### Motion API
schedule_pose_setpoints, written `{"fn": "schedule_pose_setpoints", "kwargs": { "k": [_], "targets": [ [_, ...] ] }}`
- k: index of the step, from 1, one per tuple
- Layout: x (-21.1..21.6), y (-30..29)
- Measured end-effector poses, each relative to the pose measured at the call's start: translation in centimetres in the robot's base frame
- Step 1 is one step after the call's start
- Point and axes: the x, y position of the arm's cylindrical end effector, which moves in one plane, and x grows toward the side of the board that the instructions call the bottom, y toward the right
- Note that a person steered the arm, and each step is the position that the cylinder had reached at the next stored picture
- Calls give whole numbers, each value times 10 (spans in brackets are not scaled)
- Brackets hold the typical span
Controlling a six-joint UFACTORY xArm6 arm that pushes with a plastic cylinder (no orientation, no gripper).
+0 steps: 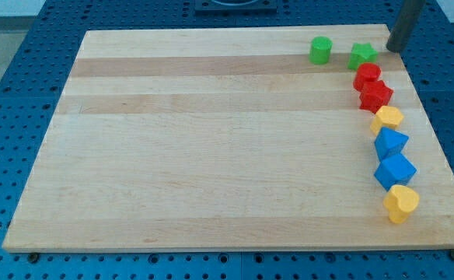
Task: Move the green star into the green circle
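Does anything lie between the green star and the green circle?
No. In the camera view, only bare board separates the green star from the green circle.

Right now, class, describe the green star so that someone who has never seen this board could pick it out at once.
Start at the wooden board and go to its corner at the view's top right, where my tip stands. The green star lies just left of the tip, at the head of the column of blocks. Its neighbour the green circle is round; the red block below differs by colour.
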Motion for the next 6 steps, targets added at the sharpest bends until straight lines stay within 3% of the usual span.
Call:
{"fn": "schedule_pose_setpoints", "kwargs": {
  "k": [4,6],
  "targets": [
    [20,-115],
    [20,-50]
  ]
}}
